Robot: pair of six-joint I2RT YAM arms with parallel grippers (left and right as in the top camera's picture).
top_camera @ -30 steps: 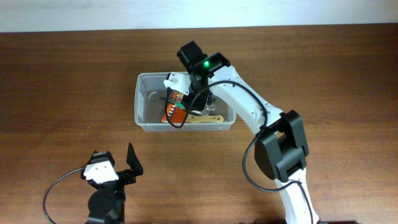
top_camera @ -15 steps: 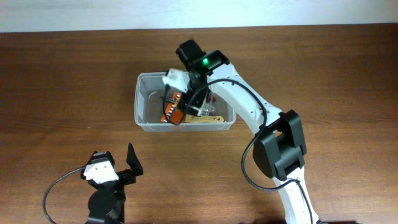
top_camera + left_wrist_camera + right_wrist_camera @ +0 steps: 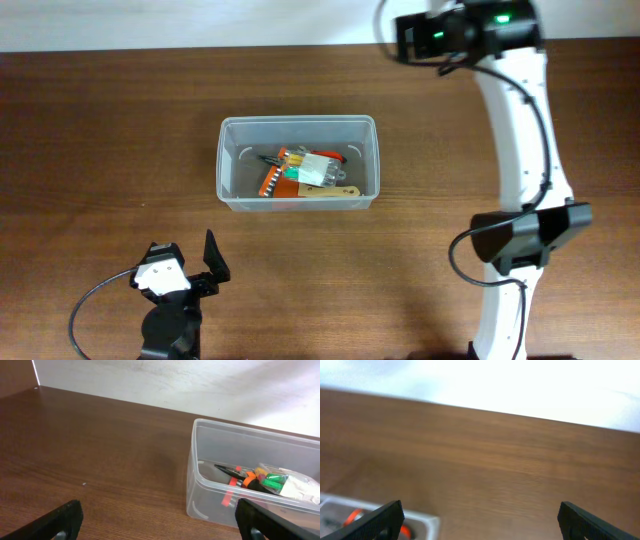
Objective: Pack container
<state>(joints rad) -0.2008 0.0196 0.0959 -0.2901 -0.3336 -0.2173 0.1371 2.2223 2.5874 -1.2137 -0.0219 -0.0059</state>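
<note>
Plainly found container (image 3: 298, 177) at middle of table (image 3: 100, 130), long axis left-right, hand tools (image 3: 303, 173) heaped inside. Spotted left gripper (image 3: 187, 262) near and left of it, fingers spread wide, empty. Spotted right gripper (image 3: 481, 522) far and right of it, likewise spread, holding nothing. Judged left gripper somewhat nearer to container.

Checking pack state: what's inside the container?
Inside the container: orange-handled tools, a pale packet with a green part, a tan flat strip. What lies under that pile is covered.
</note>
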